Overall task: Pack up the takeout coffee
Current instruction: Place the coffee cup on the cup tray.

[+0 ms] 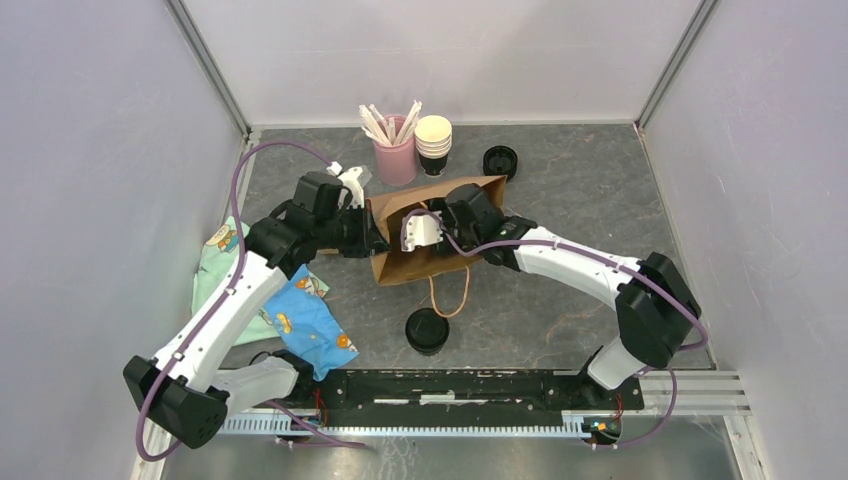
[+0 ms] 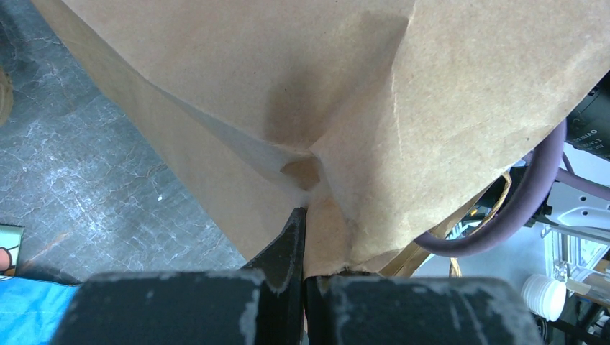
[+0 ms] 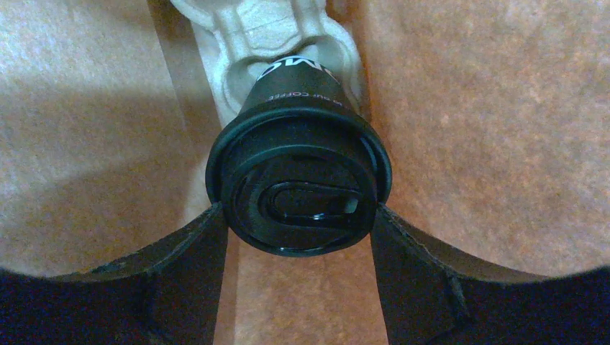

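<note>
The bag point(image 1: 410, 265) stands upright near the middle of the worktop point(image 1: 570, 190), a dark grey, marble-veined surface walled by pale panels on the left, far and right edges. It is creased brown paper, and its twisted paper handle point(image 1: 452, 297) loops toward the near edge.

The left gripper point(image 1: 372, 237) reaches in from the left, and its jaws are pressed together on a pinched fold of the bag wall point(image 2: 288, 86). The right gripper point(image 3: 298, 223) is inside the bag. Its jaws sit against both sides of the round, glossy black lid of the coffee point(image 3: 298, 165). This small black paper cup sits in a moulded grey pulp tray point(image 3: 266, 29), and the bag's fibrous brown walls are close on either side.

A pink cup point(image 1: 395, 158) of white sticks, a stack of cream-rimmed cups point(image 1: 433, 145) and a black lid point(image 1: 500, 160) stand along the far edge, just behind the bag. A second lidded cup point(image 1: 427, 332) stands upright toward the near edge, apart from the bag. By the left edge, a green cloth point(image 1: 222, 262) and a blue cloth point(image 1: 312, 322) lie crumpled under the left arm. Bare stone shows from the bag to the right edge, crossed only by the right arm.
</note>
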